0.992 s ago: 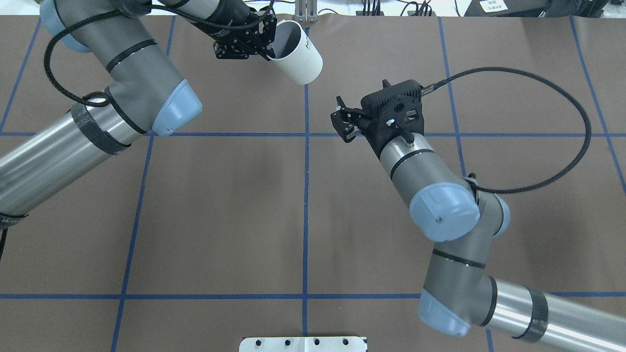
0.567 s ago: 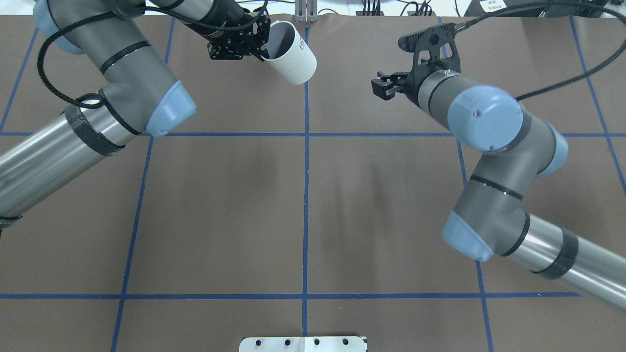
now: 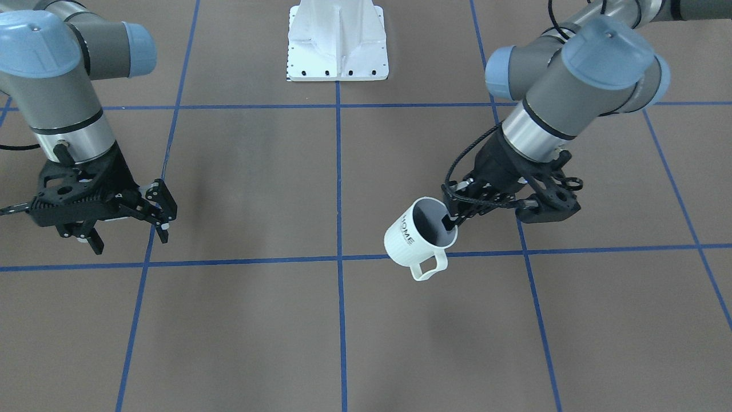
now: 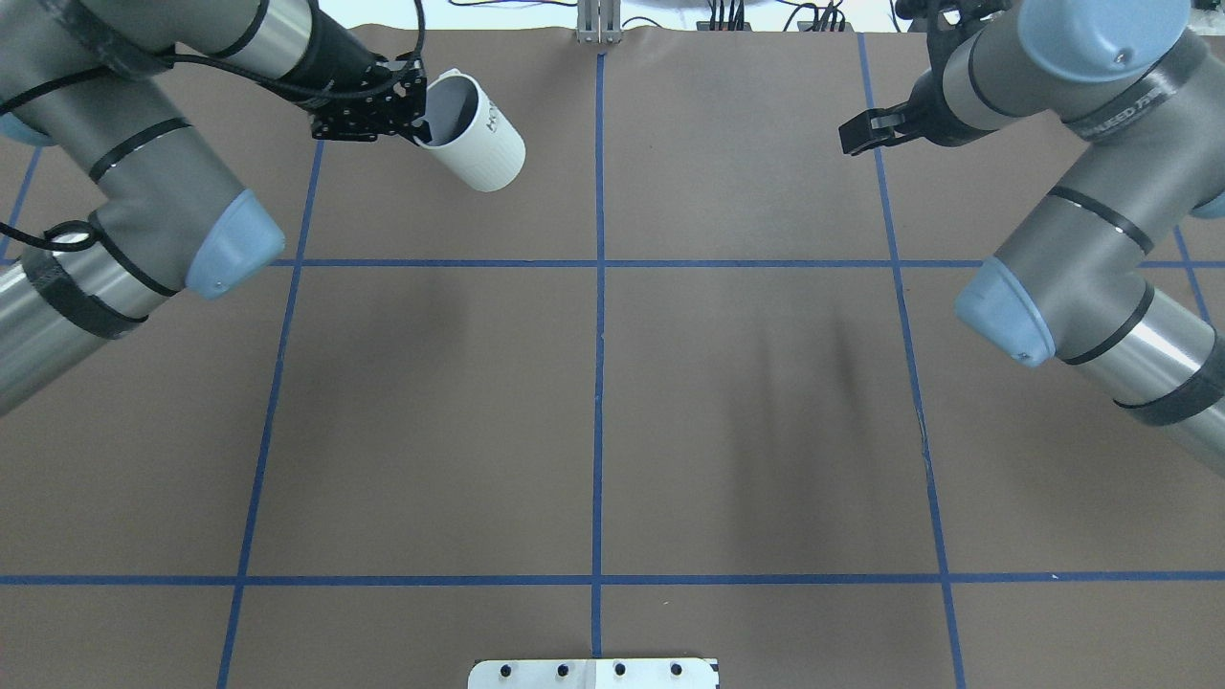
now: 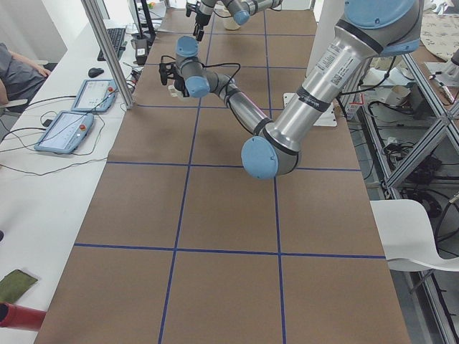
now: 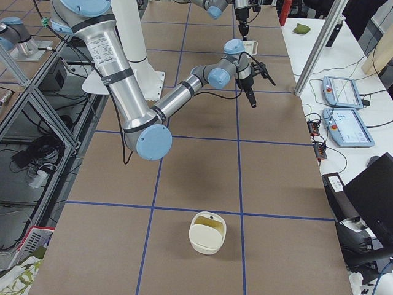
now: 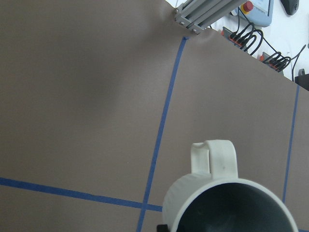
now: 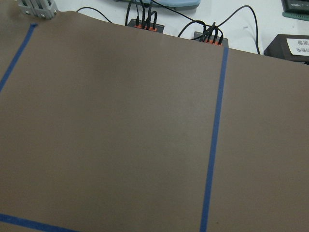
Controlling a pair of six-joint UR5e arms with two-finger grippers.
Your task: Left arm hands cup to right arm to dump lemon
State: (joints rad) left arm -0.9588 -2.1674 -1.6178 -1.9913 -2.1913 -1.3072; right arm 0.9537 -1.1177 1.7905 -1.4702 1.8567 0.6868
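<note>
Holding tilted cup (image 3: pixel 413 237) aloft by its rim, left gripper (image 3: pixel 452 221) clamped on it | right gripper (image 3: pixel 163 213) spread, empty, well apart | lemon unseen | risk: rim pinch slips, contents spill early.

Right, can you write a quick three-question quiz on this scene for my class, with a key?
1. True or false: the right tool grips the cup.
2. The cup is held by: A the left tool; B the right tool; C neither.
3. What word is printed on the cup's side?
Key: 1 false; 2 A; 3 HOME.
</note>
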